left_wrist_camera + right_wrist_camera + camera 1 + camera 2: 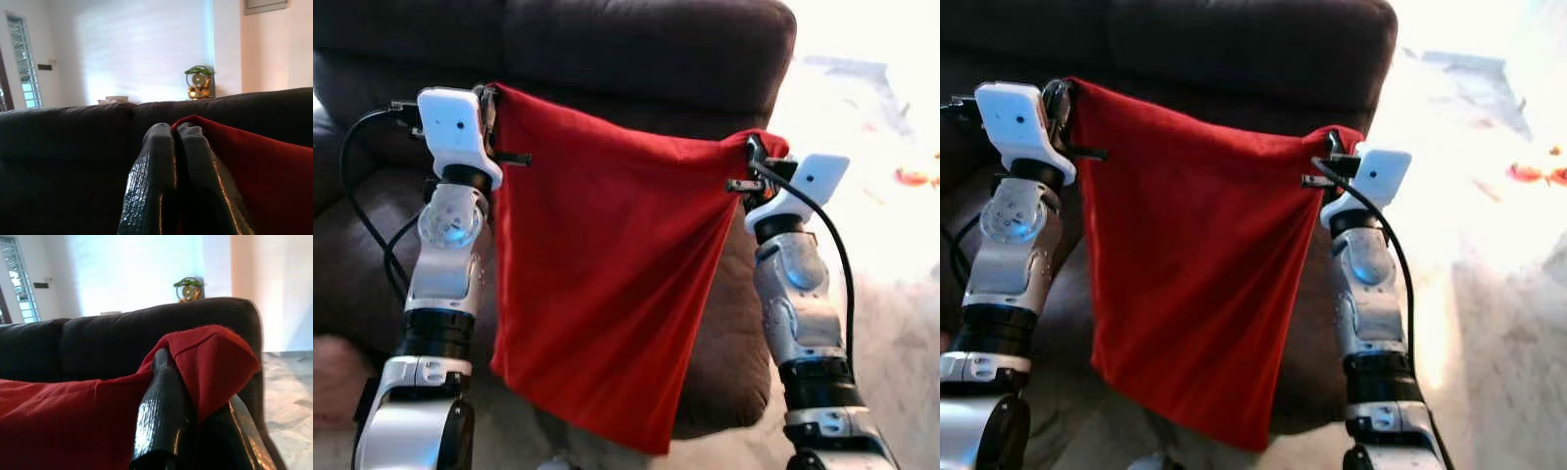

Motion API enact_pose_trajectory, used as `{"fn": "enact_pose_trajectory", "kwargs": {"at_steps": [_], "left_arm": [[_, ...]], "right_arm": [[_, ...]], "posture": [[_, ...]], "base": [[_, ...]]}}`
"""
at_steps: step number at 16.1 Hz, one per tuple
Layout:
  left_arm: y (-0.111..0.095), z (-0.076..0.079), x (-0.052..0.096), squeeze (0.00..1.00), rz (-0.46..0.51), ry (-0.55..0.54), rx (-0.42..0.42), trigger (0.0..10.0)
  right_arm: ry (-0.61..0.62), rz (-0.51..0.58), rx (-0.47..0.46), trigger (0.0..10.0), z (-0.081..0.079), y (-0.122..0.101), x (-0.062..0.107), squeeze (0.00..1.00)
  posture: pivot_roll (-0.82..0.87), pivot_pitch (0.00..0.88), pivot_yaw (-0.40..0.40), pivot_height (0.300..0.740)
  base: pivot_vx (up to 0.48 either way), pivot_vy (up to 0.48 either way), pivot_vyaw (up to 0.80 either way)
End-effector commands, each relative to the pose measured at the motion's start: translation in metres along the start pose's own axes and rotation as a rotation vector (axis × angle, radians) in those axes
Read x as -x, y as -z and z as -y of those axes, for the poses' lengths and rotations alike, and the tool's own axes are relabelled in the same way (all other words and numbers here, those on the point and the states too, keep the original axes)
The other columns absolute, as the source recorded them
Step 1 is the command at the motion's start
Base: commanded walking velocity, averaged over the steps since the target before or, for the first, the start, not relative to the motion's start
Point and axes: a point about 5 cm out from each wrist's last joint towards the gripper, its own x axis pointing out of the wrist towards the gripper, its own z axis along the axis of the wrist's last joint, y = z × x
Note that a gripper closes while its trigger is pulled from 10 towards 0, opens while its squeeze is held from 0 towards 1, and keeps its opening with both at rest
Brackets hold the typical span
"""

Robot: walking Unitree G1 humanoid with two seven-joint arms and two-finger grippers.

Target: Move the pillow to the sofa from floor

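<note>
A flat red pillow (597,294) hangs stretched between my two arms, in front of the dark brown sofa (636,49). My left gripper (492,98) is shut on its upper left corner. My right gripper (756,152) is shut on its upper right corner, which sits a little lower. The pillow's lower edge dangles over the floor in front of the sofa seat. In the left wrist view the black fingers (161,171) press together with red cloth (264,166) beside them. In the right wrist view the red corner (210,357) folds over one finger (161,401).
The sofa's backrest (98,342) and seat cushions fill the space ahead. Bright tiled floor (891,215) lies to the right of the sofa arm. A white wall with a small gold ornament (198,83) stands behind the sofa.
</note>
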Motion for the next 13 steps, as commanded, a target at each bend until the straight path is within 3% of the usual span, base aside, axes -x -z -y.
{"fn": "enact_pose_trajectory", "kwargs": {"at_steps": [1,7,13], "left_arm": [[-0.015,-0.008,-0.005,0.00,0.057,-0.020,-0.016,10.0],[-0.027,-0.007,-0.012,0.00,0.096,-0.013,-0.016,10.0],[-0.051,-0.006,-0.025,0.00,0.196,-0.009,0.009,10.0]], "right_arm": [[-0.014,0.129,-0.002,10.0,-0.005,-0.029,-0.008,0.00],[-0.019,0.137,-0.005,10.0,-0.006,-0.033,-0.008,0.00],[-0.021,0.146,-0.011,10.0,-0.007,-0.036,-0.009,0.00]], "posture": [[0.09,0.038,-0.033,0.740],[0.09,0.036,-0.031,0.740],[0.09,0.037,-0.029,0.740]], "base": [[0.352,0.000,0.00],[0.352,0.000,0.00],[0.349,0.000,0.00]]}}
